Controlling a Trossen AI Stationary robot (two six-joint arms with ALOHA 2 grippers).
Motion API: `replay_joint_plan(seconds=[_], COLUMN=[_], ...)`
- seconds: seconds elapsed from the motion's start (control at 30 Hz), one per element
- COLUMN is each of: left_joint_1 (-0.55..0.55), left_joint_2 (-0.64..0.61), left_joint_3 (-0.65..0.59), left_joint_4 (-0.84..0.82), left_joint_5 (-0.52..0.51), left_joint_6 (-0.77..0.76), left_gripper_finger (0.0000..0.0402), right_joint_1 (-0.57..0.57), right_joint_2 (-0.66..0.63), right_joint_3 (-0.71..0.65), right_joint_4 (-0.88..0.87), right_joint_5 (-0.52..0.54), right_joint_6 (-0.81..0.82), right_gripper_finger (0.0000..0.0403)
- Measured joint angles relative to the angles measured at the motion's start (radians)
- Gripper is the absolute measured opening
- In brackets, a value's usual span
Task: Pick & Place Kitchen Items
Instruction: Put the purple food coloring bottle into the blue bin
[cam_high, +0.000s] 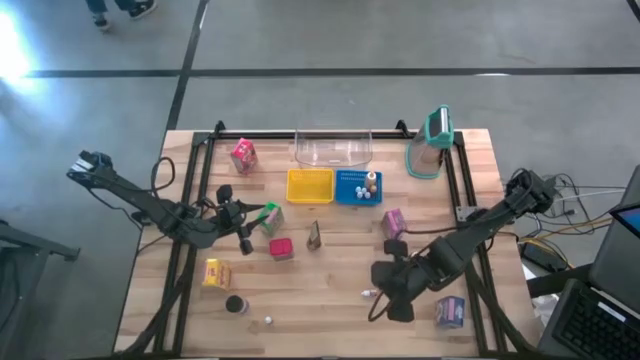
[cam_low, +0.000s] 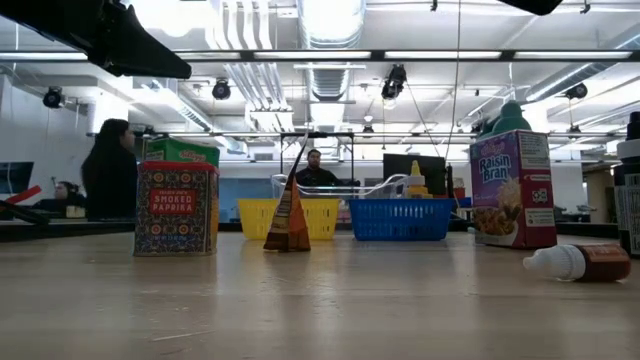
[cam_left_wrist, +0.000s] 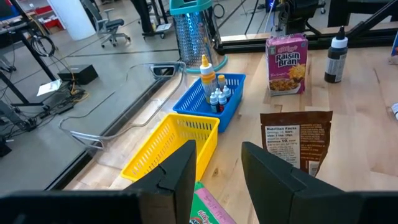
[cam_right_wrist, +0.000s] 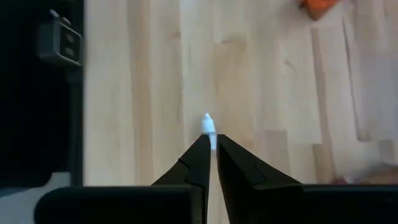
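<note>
The biggest worry is the small white thing (cam_right_wrist: 208, 126) lying on the table below the right gripper (cam_right_wrist: 210, 144). Only a little of it sits between the fingers, so it could slip out and roll away across the table (cam_high: 330, 300) if the arm moves fast or tilts. I cannot tell exactly what it is — maybe a tiny cap or a ball.

The right arm reaches in from the right side, bent low over the front of the table. Its fingers are nearly together, holding nothing.

The left gripper (cam_left_wrist: 217, 168) has another risk. Its fingers are spread apart over the green box (cam_left_wrist: 211, 208), and the yellow basket (cam_left_wrist: 171, 146) and the brown bag (cam_left_wrist: 297, 140) are near. If it comes down crooked, it could bump the box sideways or knock the bag over. The left arm stretches in from the left, with its gripper pointing toward the baskets.

Other kitchen things wait around the table: a red box (cam_high: 281, 249), a yellow box (cam_high: 217, 273), a pink box (cam_high: 243, 155), a purple box (cam_high: 394, 222), a dark disc (cam_high: 235, 304) and a little white ball (cam_high: 268, 321). Small bottles already stand in the blue basket (cam_high: 352, 194). A brown bottle (cam_low: 580, 262) lies on its side.
</note>
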Motion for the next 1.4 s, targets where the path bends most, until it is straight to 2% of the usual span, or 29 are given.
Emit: replay_joint_plan(seconds=[0.23, 0.5, 0.7, 0.83, 1.13, 1.17, 1.3, 1.4], left_joint_1=[0.000, 0.000, 0.000, 0.000, 0.000, 0.000, 0.000, 0.000], left_joint_2=[0.000, 0.000, 0.000, 0.000, 0.000, 0.000, -0.003, 0.000], left_joint_3=[0.000, 0.000, 0.000, 0.000, 0.000, 0.000, 0.000, 0.000], left_joint_4=[0.000, 0.000, -0.001, -0.002, -0.003, 0.000, 0.026, 0.020], left_joint_5=[0.000, 0.000, 0.000, 0.000, 0.000, -0.002, -0.041, -0.040], left_joint_6=[0.000, 0.000, 0.000, 0.000, 0.002, 0.041, 0.460, 0.668], left_gripper_finger=[0.0136, 0.0136, 0.0136, 0.0136, 0.0136, 0.0136, 0.0136, 0.0136], right_joint_1=[-0.001, -0.010, -0.009, -0.009, -0.010, -0.010, -0.009, -0.009], right_joint_2=[0.011, -0.088, -0.162, -0.167, -0.162, -0.162, -0.162, -0.162], right_joint_3=[0.042, 0.022, 0.001, -0.002, -0.002, -0.002, -0.004, -0.005], right_joint_4=[-0.328, -0.456, -0.464, -0.414, -0.335, -0.334, -0.333, -0.333], right_joint_5=[0.048, 0.006, 0.001, 0.032, 0.049, 0.050, 0.068, 0.074], right_joint_6=[0.196, 0.412, 0.474, 0.425, 0.321, 0.317, 0.306, 0.298], right_gripper_finger=[0.0080, 0.0138, 0.0158, 0.0162, 0.0136, 0.0132, 0.0116, 0.0106])
